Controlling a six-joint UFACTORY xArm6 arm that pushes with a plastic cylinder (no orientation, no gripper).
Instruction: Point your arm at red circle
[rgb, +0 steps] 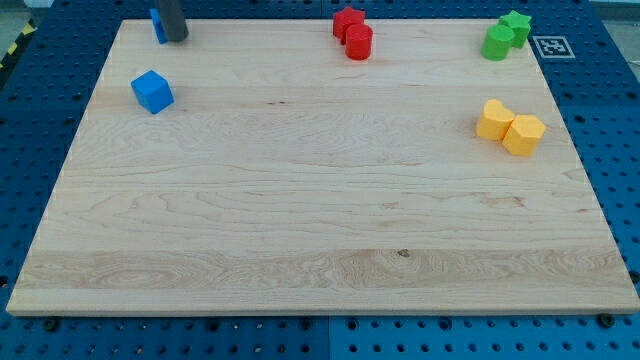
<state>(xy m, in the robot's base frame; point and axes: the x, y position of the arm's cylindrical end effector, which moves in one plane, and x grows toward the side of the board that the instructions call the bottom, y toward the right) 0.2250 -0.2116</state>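
Up in the upper left of the frame, my tip (176, 39) rests at the wooden board's (300, 230) top edge, touching a blue block (157, 26) partly hidden behind the rod; being a bare rod, it grips nothing. Below it lies a blue cube (152, 92). The red circle (359, 43) sits top centre, touching a red star (347, 21), well apart from my tip. Upper right holds a green star (516, 26) beside a green cylinder (497, 43). Lower on the right, two yellow blocks (510, 126) touch.
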